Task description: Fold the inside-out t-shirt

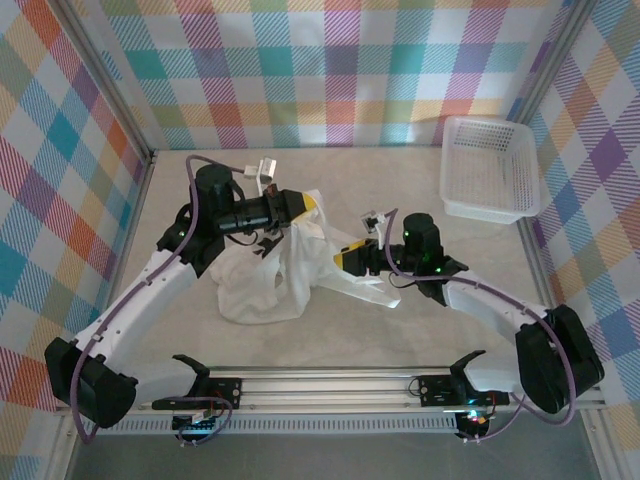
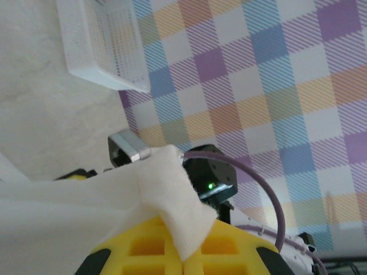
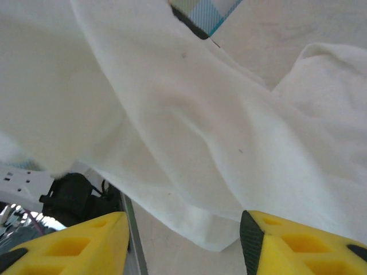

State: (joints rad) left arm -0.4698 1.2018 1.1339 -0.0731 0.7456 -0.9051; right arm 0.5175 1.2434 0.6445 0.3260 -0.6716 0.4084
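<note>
Inside-out t-shirt (image 1: 262, 285) is lying bunched in a heap around mid-table between the two arms, with part of it being held up off the surface at the left gripper. Table (image 1: 400, 190) is showing bare beige top all round the heap, and checked walls (image 1: 330, 70) are standing on three sides. Left arm (image 1: 150, 280) is reaching in from the near left corner and right arm (image 1: 500, 310) from the near right, both bending over the cloth. White mesh basket (image 1: 488, 170) is sitting at the far right corner, well apart from the shirt. Left gripper (image 2: 182, 258) is pointing right across the top of the heap. In the left wrist view its yellow fingers (image 2: 143, 246) are pressing together with a fold of the white cloth pinched between them, the fold sticking out past the tips. Right gripper (image 3: 183, 235) is pointing left at the shirt's right edge. In the right wrist view its fingers (image 3: 287, 246) are standing spread, with a loose edge of the shirt hanging just into the gap, not clamped; can't tell whether it's touching either pad
</note>
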